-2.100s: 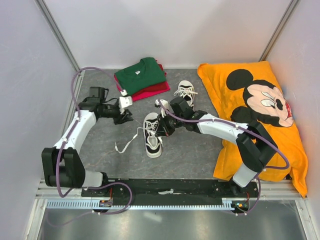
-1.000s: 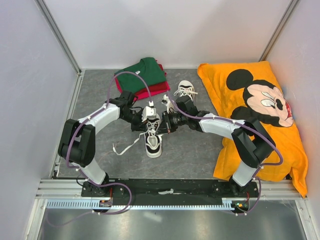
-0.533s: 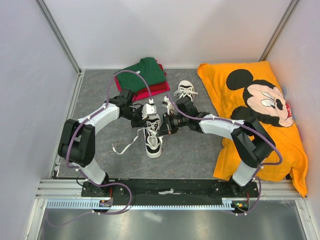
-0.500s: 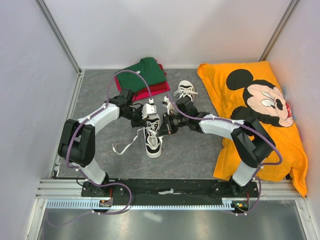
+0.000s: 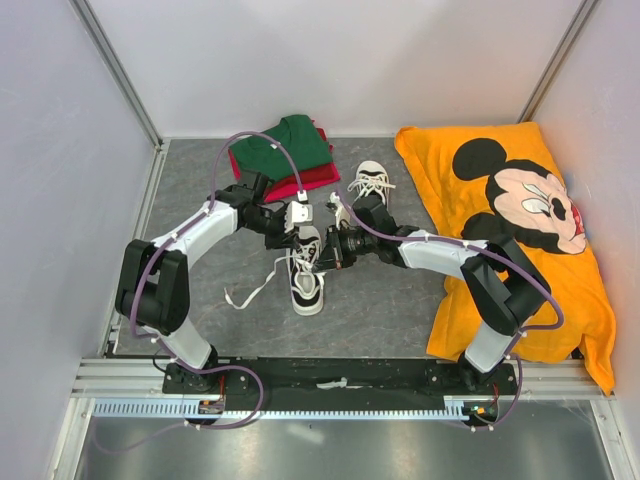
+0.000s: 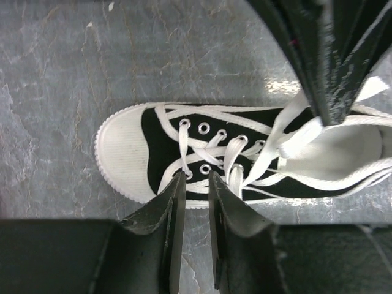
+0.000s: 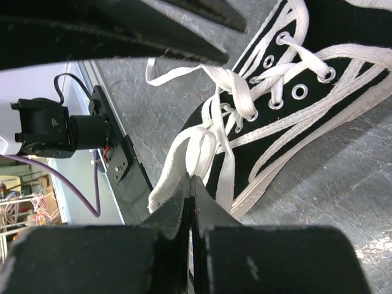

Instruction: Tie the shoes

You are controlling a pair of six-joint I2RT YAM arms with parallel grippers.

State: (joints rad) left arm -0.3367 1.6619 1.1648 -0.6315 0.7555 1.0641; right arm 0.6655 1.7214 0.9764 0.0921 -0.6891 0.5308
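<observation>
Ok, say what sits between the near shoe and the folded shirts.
The left gripper and its wrist, right by the near shoe; the top view shows it.

The near shoe [image 5: 306, 281] stands upright on its white sole on the table [image 5: 390, 300]. It is black canvas, with its white toe cap away from the near edge. Its white laces [image 6: 294, 139] run through the eyelets but are untied. One end trails loose across the table to the left, and another bunch is pinched between the closed jaws of the right gripper [image 7: 190, 184]. The matching far shoe [image 5: 372, 184] sits apart behind it, laces loosely splayed.
</observation>
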